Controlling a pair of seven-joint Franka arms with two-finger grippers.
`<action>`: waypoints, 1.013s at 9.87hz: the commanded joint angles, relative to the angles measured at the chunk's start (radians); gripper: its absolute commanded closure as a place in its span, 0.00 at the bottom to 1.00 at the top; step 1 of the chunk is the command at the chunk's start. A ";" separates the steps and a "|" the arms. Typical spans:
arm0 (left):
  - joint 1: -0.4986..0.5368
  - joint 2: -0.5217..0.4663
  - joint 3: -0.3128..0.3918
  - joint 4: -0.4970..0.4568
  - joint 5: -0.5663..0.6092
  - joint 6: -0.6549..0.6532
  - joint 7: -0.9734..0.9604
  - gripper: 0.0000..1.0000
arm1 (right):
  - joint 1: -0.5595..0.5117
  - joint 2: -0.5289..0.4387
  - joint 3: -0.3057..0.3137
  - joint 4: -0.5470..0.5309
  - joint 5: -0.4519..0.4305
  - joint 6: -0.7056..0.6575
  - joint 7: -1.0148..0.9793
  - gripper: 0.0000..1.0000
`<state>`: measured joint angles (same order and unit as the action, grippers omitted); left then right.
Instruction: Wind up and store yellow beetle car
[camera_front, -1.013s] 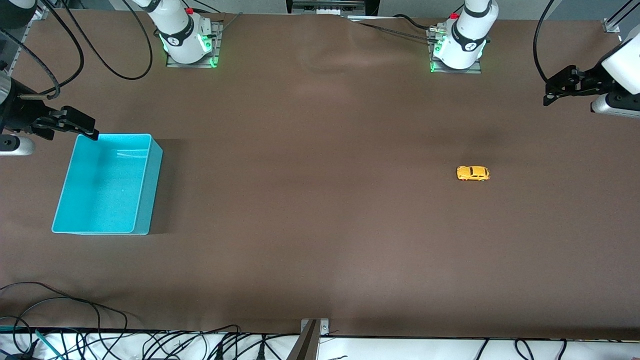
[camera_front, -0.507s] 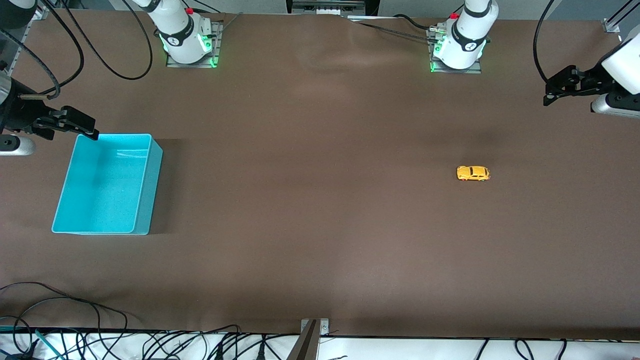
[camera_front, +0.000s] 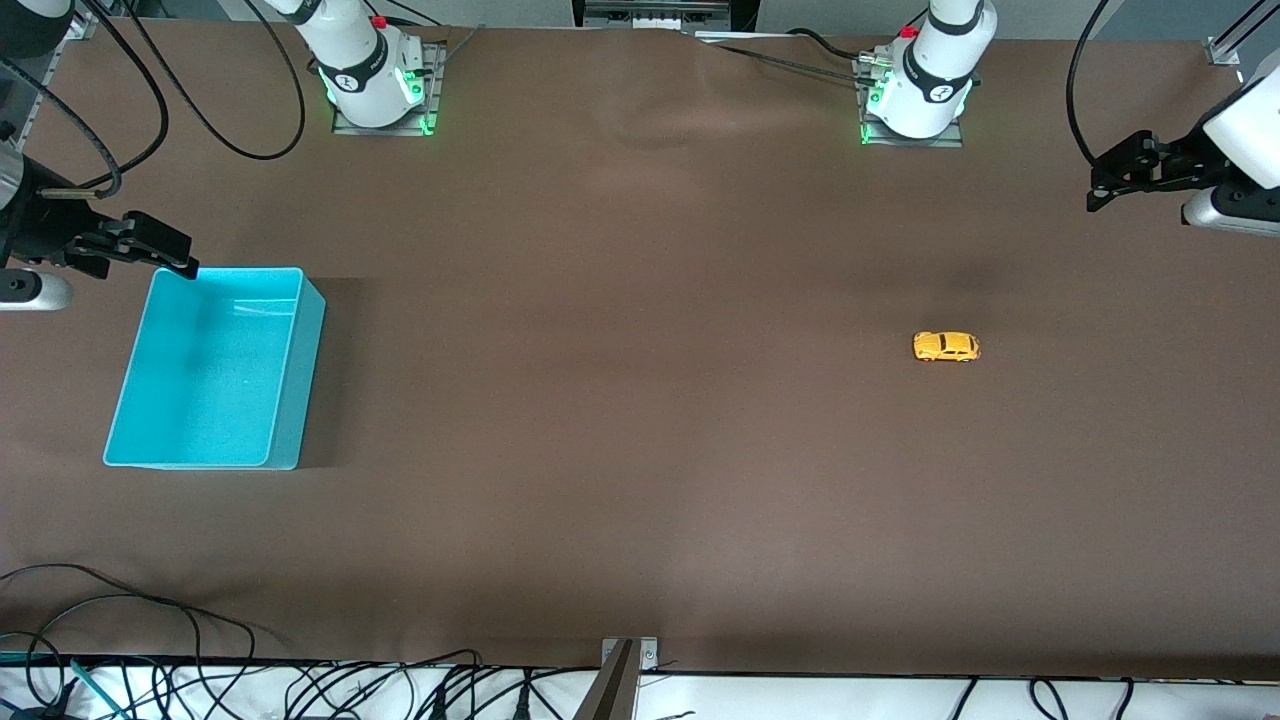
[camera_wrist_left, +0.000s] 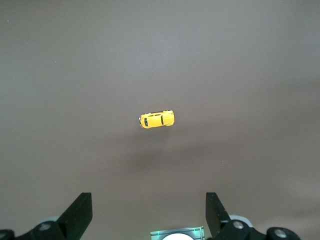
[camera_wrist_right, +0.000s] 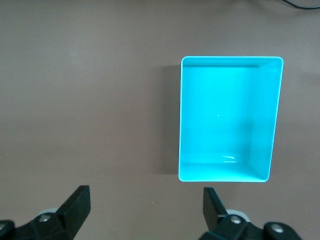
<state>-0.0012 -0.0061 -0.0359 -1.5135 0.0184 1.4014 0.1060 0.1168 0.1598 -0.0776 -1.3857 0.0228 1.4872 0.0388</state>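
Observation:
The yellow beetle car (camera_front: 946, 346) stands on its wheels on the brown table toward the left arm's end, and the left wrist view shows it too (camera_wrist_left: 156, 119). High above the table at that end hangs my left gripper (camera_front: 1097, 187), open and holding nothing (camera_wrist_left: 148, 212). The turquoise bin (camera_front: 285, 400) sits empty toward the right arm's end. My right gripper (camera_front: 188, 267) is raised over that bin's corner nearest the arm bases, open and empty (camera_wrist_right: 146, 206). The bin fills part of the right wrist view (camera_wrist_right: 270, 165).
The two arm bases (camera_front: 375, 85) (camera_front: 918, 95) stand along the table edge farthest from the front camera. Cables (camera_front: 150, 620) trail over the near edge. A metal bracket (camera_front: 628, 655) sits at the middle of the near edge.

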 joint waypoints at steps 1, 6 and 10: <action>0.007 0.015 0.001 0.036 -0.028 -0.024 -0.003 0.00 | -0.008 -0.008 0.002 0.001 0.014 -0.018 -0.004 0.00; -0.002 0.015 0.001 0.036 -0.026 -0.024 -0.002 0.00 | -0.008 -0.008 0.002 0.002 0.016 -0.018 -0.004 0.00; 0.006 0.029 0.001 0.036 -0.026 -0.012 0.011 0.00 | -0.008 -0.006 -0.004 0.002 0.016 -0.016 -0.005 0.00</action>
<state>-0.0022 -0.0051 -0.0365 -1.5134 0.0184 1.4015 0.1061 0.1166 0.1598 -0.0791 -1.3858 0.0228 1.4832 0.0388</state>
